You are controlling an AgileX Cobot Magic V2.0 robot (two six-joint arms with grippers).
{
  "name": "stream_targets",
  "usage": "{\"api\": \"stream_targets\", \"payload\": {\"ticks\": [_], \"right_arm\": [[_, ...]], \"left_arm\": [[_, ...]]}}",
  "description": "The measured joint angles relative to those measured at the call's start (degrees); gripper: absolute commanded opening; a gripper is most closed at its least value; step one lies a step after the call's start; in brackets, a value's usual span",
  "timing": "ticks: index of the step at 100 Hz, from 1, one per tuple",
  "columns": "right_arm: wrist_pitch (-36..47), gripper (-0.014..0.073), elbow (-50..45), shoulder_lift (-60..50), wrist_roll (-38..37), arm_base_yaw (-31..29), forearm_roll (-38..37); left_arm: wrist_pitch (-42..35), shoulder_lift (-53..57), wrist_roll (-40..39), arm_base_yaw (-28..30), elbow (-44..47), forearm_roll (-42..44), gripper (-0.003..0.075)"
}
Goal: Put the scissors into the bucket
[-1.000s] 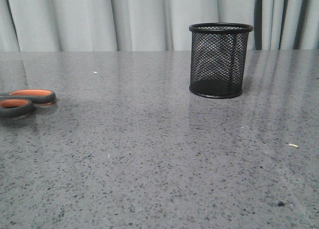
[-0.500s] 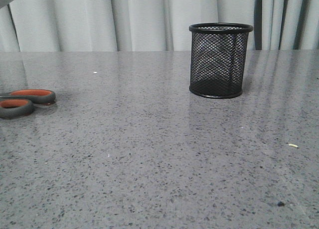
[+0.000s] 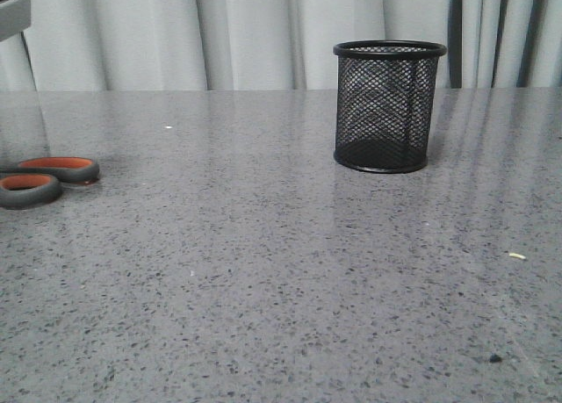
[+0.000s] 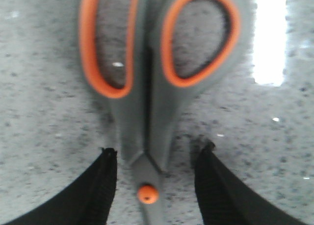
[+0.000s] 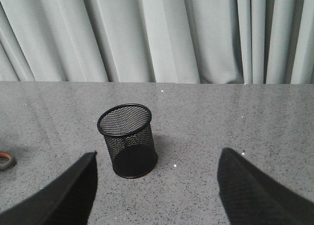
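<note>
The scissors (image 3: pixel 39 178) lie flat at the table's far left edge of the front view; only their grey, orange-lined handles show there. In the left wrist view the scissors (image 4: pixel 147 102) lie on the table, and my open left gripper (image 4: pixel 157 154) straddles their neck near the orange pivot dot, fingers apart on either side without touching. The bucket (image 3: pixel 387 104), a black wire-mesh cup, stands upright at the back right. In the right wrist view the bucket (image 5: pixel 127 139) stands ahead of my open, empty right gripper (image 5: pixel 157 156).
The grey speckled table (image 3: pixel 263 271) runs back to pale curtains (image 3: pixel 246 34). A small pale crumb (image 3: pixel 517 255) and a dark speck (image 3: pixel 495 358) lie at the right front. A grey part of the left arm (image 3: pixel 10 12) shows at the top left corner.
A grey part of the left arm has come into the top left corner of the front view and dropped lower. The scissors and bucket have not moved.
</note>
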State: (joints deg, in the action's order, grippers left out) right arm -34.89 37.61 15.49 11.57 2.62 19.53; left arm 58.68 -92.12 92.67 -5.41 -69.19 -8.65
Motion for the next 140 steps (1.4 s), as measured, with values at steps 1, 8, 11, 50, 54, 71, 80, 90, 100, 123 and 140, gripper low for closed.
{"api": "stream_targets", "payload": {"ticks": [1,8,11,50,54,71,80,90,100,123,140], "right_arm": [[0.00,0.0468,0.00,0.00,0.00,0.00,0.00],[-0.09,0.0468,0.00,0.00,0.00,0.00,0.00],[-0.09,0.0468,0.00,0.00,0.00,0.00,0.00],[-0.09,0.0468,0.00,0.00,0.00,0.00,0.00],[-0.12,0.0468,0.00,0.00,0.00,0.00,0.00],[-0.12,0.0468,0.00,0.00,0.09,0.00,0.00],[-0.01,0.0468,0.00,0.00,0.09,0.00,0.00],[-0.01,0.0468,0.00,0.00,0.09,0.00,0.00],[-0.01,0.0468,0.00,0.00,0.09,0.00,0.00],[-0.01,0.0468,0.00,0.00,0.09,0.00,0.00],[-0.01,0.0467,0.00,0.00,0.09,0.00,0.00]], "left_arm": [[0.00,-0.22,0.00,0.00,-0.12,0.00,0.0334],[-0.05,-1.15,0.00,0.00,-1.29,0.00,0.0334],[-0.05,-1.58,0.00,0.00,-1.76,0.00,0.0334],[4.71,-5.09,0.00,0.09,-4.21,-1.05,0.0334],[4.94,-5.18,0.04,0.11,-4.31,-1.31,0.0334],[6.24,-5.36,0.04,0.43,-4.43,-3.16,0.0262],[7.48,-5.45,0.04,0.43,-4.43,-3.63,0.0207],[7.90,-5.45,0.04,0.43,-4.43,-3.87,0.0166],[7.90,-5.45,0.04,0.43,-4.43,-4.06,0.0118],[7.69,-3.97,-1.05,0.53,-3.64,-5.74,-0.0013],[7.93,-1.05,-2.48,0.53,-2.81,-6.33,-0.0019]]}}
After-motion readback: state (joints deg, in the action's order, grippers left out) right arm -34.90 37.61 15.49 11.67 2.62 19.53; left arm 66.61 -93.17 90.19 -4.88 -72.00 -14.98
